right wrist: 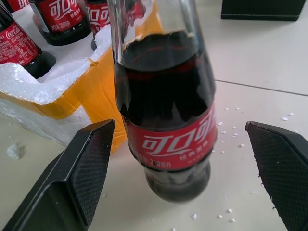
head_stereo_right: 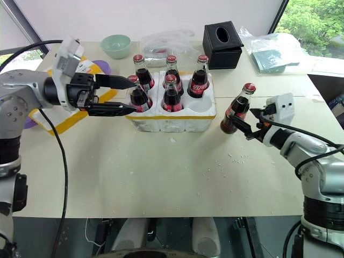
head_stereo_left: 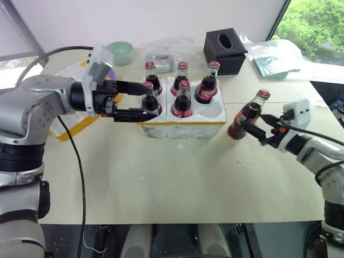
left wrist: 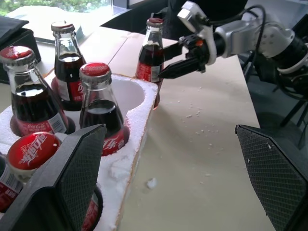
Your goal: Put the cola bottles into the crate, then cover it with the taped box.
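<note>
The white crate (head_stereo_left: 183, 129), yellow tape along its upper edge, sits mid-table with five cola bottles (head_stereo_left: 207, 86) in its wells. Its front right well (head_stereo_left: 213, 110) is empty. My left gripper (head_stereo_left: 153, 100) reaches in from the left, open, with one finger over the front left bottle (head_stereo_left: 150, 100) and the other over the table in front of the crate. A sixth bottle (head_stereo_left: 248, 114) leans just right of the crate. My right gripper (head_stereo_left: 251, 124) is open around its lower body, and the pads (right wrist: 91, 163) stand clear of the glass. The taped box (head_stereo_left: 80, 127) lies behind my left arm, mostly hidden.
A black tissue box (head_stereo_left: 224, 51) stands behind the crate. A green bowl (head_stereo_left: 121, 52) and clear plastic bags (head_stereo_left: 164, 51) lie at the back. White foam crumbs (head_stereo_left: 236, 166) dot the table in front of the crate.
</note>
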Action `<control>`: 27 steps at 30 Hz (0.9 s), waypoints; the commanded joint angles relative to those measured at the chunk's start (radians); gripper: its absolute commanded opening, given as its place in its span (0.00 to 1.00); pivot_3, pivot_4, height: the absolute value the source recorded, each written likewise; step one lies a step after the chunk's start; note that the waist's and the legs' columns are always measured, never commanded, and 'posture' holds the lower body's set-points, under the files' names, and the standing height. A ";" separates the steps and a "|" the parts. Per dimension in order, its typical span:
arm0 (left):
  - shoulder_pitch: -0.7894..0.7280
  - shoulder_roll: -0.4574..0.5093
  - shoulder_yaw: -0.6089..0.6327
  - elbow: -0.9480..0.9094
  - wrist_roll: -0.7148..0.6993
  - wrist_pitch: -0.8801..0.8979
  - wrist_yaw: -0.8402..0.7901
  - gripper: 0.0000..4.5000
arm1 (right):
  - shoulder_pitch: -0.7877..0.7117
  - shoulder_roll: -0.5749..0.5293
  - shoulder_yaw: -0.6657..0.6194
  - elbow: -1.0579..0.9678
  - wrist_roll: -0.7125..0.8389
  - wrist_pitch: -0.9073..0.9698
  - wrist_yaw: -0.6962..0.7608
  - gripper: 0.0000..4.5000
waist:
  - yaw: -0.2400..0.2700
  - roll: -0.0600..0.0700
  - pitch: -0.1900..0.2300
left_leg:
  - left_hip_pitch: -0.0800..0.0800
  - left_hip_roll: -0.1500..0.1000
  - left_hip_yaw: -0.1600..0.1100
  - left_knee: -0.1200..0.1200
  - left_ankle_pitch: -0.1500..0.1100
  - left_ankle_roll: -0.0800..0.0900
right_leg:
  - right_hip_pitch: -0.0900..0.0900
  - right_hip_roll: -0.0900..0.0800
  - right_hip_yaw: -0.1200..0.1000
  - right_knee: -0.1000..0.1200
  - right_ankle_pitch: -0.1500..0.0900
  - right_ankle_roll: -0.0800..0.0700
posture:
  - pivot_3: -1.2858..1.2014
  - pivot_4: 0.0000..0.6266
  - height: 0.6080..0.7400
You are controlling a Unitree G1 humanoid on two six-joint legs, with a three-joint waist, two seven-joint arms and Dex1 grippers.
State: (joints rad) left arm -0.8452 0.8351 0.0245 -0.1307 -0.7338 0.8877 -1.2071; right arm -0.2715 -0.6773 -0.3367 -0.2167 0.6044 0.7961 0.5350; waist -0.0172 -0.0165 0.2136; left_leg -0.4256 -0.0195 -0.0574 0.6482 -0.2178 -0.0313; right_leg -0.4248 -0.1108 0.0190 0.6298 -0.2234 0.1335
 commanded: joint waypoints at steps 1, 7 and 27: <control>-0.002 0.014 0.041 -0.058 -0.038 0.020 0.015 1.00 | -0.048 0.020 0.030 0.030 -0.021 -0.054 0.013 0.99 | -0.001 0.000 0.000 | 0.000 0.000 0.000 0.000 0.000 0.000 | 0.000 0.000 0.000 0.000 0.000 0.000 | 0.52 0.24 0.98; 0.007 0.013 0.037 -0.079 -0.055 0.029 0.032 1.00 | -0.101 0.058 0.060 0.102 -0.036 -0.098 0.027 0.87 | -0.001 0.000 0.000 | 0.000 0.000 0.000 0.000 0.000 0.000 | 0.000 0.000 0.000 0.000 0.000 0.000 | 0.52 0.24 0.98; 0.025 0.011 0.040 -0.079 -0.069 0.017 0.057 1.00 | -0.409 -0.015 0.000 0.049 0.094 -0.018 0.058 0.63 | -0.016 0.002 0.001 | 0.000 0.001 -0.001 -0.001 0.000 0.000 | -0.001 0.001 0.000 0.000 0.000 0.000 | 0.52 0.24 0.98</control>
State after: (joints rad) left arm -0.8155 0.8393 0.0305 -0.2007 -0.7967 0.9227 -1.1502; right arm -0.6213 -0.6891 -0.3125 -0.1034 0.6456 0.7842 0.5762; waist -0.0328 -0.0141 0.2151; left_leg -0.4256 -0.0189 -0.0581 0.6466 -0.2178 -0.0313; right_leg -0.4259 -0.1097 0.0189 0.6303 -0.2234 0.1334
